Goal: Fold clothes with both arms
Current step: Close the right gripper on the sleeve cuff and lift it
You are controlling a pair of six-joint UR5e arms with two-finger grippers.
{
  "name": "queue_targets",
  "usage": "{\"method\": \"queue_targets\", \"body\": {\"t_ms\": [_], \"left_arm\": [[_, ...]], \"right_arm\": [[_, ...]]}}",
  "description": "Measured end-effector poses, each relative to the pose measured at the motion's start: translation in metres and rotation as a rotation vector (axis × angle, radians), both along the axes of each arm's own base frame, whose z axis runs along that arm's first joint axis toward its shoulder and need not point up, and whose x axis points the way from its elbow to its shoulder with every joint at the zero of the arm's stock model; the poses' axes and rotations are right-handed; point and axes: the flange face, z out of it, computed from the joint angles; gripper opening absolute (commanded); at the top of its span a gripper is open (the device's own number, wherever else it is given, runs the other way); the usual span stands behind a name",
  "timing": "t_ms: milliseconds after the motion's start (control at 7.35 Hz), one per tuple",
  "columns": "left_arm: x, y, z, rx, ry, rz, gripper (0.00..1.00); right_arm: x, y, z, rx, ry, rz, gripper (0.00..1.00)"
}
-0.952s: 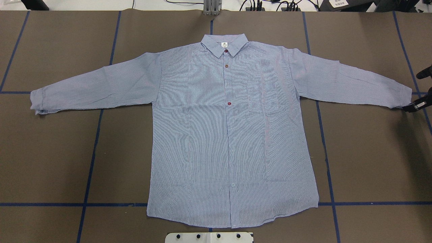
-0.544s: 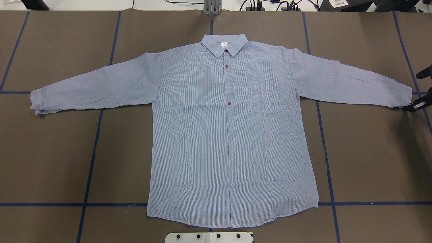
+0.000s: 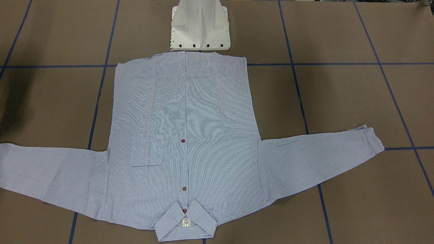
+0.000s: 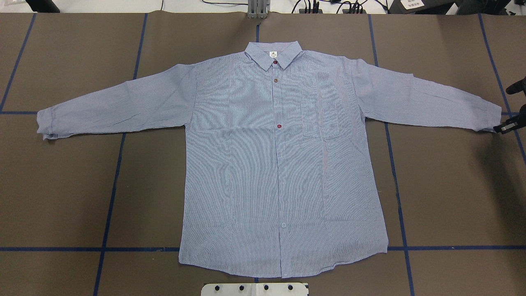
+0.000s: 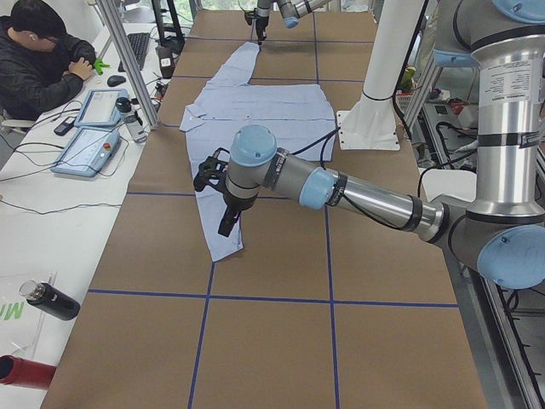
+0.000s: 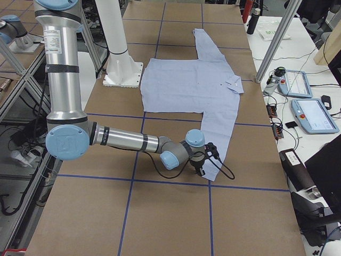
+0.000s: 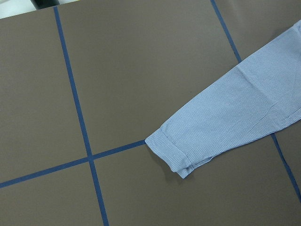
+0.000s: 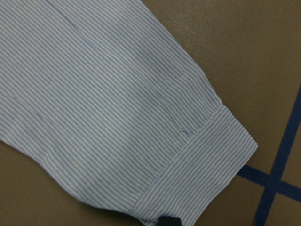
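The shirt point(image 4: 279, 164) lies flat on the bench point(image 4: 444, 185), collar toward the far edge. My right claw point(image 4: 506, 126) sits at one cuff point(image 8: 207, 155), my left claw point(image 5: 226, 227) hangs over the other sleeve point(image 5: 225, 247) — the right is shut; whether the left is clenched, I cannot tell.

The jaws of the right gripper point(image 4: 507, 127) are shut, though cropped by the overhead view's right edge, just beside a cuff of the shirt point(image 4: 279, 164), and shown in its own wrist view only as a dark tip at the bottom edge. Cannot judge the left gripper point(image 5: 220, 204), seen only from the side, with part of the near sleeve hidden behind it. Cut off at the front-facing view's left edge: one sleeve point(image 3: 20, 169), cuff out of frame; at its top edge, the white pedestal point(image 3: 200, 27). Too small to read: print on the neck label point(image 4: 272, 54). Cropped at the left-side view's edge: a seated person point(image 5: 38, 60).
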Motion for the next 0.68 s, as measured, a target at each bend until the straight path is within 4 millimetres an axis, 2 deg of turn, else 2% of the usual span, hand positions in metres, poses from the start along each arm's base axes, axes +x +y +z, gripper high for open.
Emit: {"method": "queue_targets", "body": {"t_ms": [272,408,544,680], "left_arm": [[0.0,0.0,0.0,0.0,0.001,0.001,1.0],[0.0,0.0,-0.001,0.001,0.001,0.001,1.0],[0.0,0.0,-0.001,0.001,0.001,0.001,1.0],[0.0,0.0,0.0,0.0,0.001,0.001,1.0]], "right_arm": [[0.008,-0.005,-0.007,-0.003,-0.018,0.014,0.0],[0.013,-0.006,-0.013,-0.013,-0.029,0.019,0.18],[0.016,-0.006,-0.017,-0.026,-0.033,0.023,0.54],[0.017,-0.005,-0.019,-0.034,-0.037,0.027,0.65]]}}
